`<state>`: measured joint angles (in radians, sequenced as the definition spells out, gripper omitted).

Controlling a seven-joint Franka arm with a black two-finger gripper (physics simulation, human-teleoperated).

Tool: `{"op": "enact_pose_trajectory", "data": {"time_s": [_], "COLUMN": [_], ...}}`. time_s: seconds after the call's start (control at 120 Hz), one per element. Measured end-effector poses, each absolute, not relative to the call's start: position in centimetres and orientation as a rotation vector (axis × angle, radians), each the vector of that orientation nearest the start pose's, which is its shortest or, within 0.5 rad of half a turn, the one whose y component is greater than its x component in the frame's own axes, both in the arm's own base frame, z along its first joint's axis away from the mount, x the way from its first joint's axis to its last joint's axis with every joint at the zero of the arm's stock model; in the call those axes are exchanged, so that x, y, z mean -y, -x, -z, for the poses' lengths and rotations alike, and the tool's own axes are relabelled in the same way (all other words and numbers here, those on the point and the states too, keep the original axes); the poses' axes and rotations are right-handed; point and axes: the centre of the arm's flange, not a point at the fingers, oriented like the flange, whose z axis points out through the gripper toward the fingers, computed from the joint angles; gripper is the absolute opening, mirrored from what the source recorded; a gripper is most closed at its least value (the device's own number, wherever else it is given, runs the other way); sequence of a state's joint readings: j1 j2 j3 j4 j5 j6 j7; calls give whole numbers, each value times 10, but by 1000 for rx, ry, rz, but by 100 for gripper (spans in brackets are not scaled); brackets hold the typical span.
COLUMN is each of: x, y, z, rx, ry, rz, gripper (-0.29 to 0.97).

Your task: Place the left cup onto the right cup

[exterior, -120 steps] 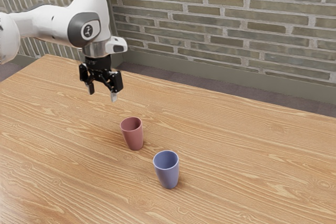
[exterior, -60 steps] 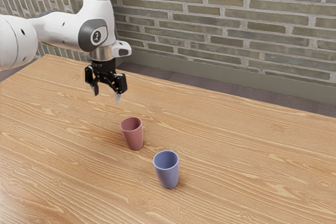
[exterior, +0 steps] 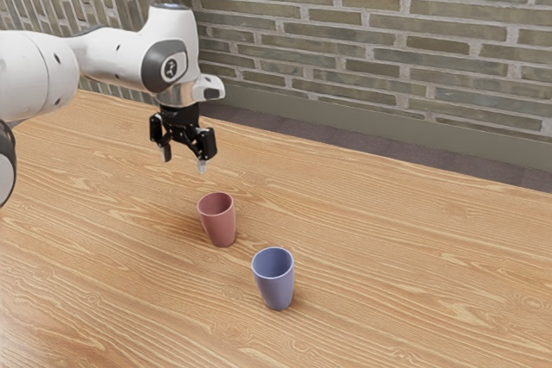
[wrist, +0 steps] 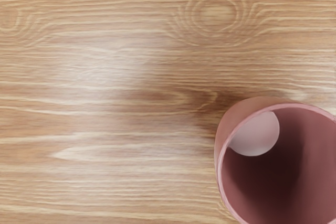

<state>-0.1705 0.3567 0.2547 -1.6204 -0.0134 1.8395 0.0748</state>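
- Exterior view: seeing the gripper point(exterior: 183, 154) hanging up above the pink cup point(exterior: 216, 218), a bit to the exterior view's left of it, fingers wide apart and holding nothing.
- Seeing the pink cup standing upright on the table point(exterior: 414, 239), with the blue cup point(exterior: 273, 277) near the pink cup, on the exterior view's right of it, not touching.
- Wrist view: looking down into the pink cup point(wrist: 294, 182), sitting off to one side of the hand, not right under it.
- Sliding over first, until right above the pink cup.
- Going down slowly, one finger on each side of the pink cup, not bumping it over.
- Squeezing gently, then lifting the pink cup straight up before heading for the blue cup.
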Motion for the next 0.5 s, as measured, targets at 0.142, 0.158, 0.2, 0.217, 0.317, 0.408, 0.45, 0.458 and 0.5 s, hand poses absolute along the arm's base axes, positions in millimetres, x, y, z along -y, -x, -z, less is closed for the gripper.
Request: {"op": "enact_pose_trajectory", "data": {"time_s": [0.142,0.158,0.2,0.217,0.317,0.408,0.45,0.458,0.5], "x": [-34,-33,-32,-31,-30,-29,-29,-29,-28], "y": [-644,-644,-644,-644,-642,-641,-641,-641,-640], "z": [-410,-410,-409,-408,-399,-393,-391,-391,-388], "rx": [-19,-22,-31,-33,-46,-54,-58,-59,-65], "ry": [3070,3070,3070,3071,3071,3071,3071,3071,3072], "rz": [-205,-205,-206,-209,-224,-229,-230,-230,-232], "gripper": [68,68,68,68,68,68,68,68,68]}}
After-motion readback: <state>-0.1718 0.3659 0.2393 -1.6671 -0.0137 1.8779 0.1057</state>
